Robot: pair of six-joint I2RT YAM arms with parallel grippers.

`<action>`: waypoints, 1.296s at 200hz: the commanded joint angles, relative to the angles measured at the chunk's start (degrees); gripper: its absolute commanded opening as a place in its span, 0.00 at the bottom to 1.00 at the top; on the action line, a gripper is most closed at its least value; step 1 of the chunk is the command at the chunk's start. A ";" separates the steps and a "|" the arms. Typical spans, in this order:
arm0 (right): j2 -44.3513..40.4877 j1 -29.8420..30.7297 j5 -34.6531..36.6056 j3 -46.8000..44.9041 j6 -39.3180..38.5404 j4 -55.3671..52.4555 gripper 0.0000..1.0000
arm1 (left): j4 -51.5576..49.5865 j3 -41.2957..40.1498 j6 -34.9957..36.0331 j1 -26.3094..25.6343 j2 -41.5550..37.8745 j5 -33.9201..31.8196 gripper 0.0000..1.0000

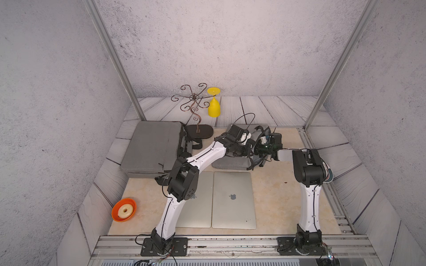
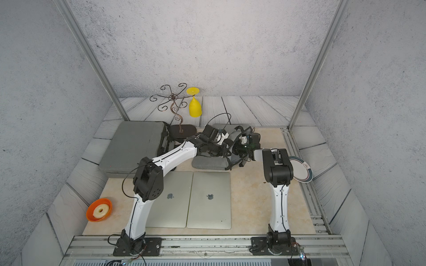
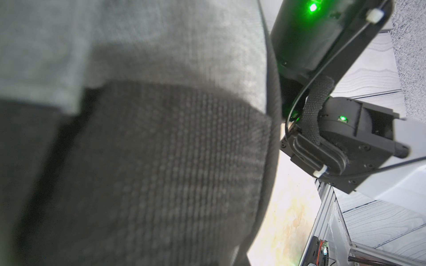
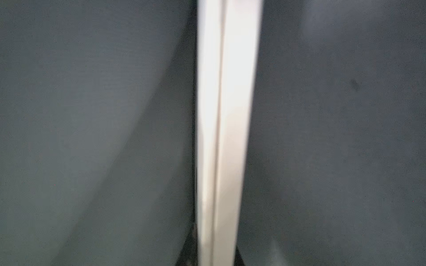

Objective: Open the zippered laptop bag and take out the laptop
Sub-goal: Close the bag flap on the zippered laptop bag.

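The small grey laptop bag [image 1: 232,162] lies at the centre of both top views, just above two silver laptops [image 1: 233,200] that rest side by side on the tabletop [image 1: 276,202]. The left arm [image 1: 207,152] and right arm [image 1: 306,165] meet over the bag's right-hand end, and their wrists hide both pincers' tips.

The left pincer is closed together. Its wrist view is filled with grey bag fabric and a darker woven panel [image 3: 161,161], so it probably pinches a flap or strap, though the contact itself is hidden.

The right wrist view shows a pale silver edge [image 4: 226,129] with a fine seam, running between dark surfaces on either side. I take this for the laptop's edge inside the bag. The right pincer is most likely clamped on it.

Several things could go wrong from here:
- A thin, smooth edge gives little purchase, so a shallow bite could slip as the pull begins.
- If the left hold is only on loose fabric, the whole bag may drag along with the laptop and ride onto the two machines below it.
- A corner could catch where the zip is only partly open.
- The right elbow sits just beside a plate [image 2: 299,169] at the right of the frame, and a backward pull could knock it.
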 commanded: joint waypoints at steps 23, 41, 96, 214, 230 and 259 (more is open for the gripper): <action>-11.96 -1.77 2.96 -5.47 -4.37 -2.90 0.00 | 4.48 -6.60 -0.35 1.75 -3.66 -2.26 0.00; -15.66 -2.62 4.93 -7.69 -5.56 -4.77 0.00 | 5.42 -8.49 -0.76 2.56 -4.61 -3.01 0.00; -24.35 -6.91 3.17 -11.95 -6.25 -9.10 0.00 | 4.77 -9.67 0.21 3.97 -4.70 -3.12 0.00; -38.45 -16.76 -0.09 -13.40 -21.06 -32.98 0.00 | 5.40 -8.68 0.26 4.52 -1.89 -3.15 0.00; -41.30 -17.46 0.48 -13.80 -23.54 -37.55 0.00 | 5.53 -6.93 -0.46 4.50 -0.41 -3.98 0.00; -46.80 -20.56 1.07 -14.26 -26.75 -45.80 0.00 | 6.00 -3.50 -2.82 4.60 2.41 -7.65 0.00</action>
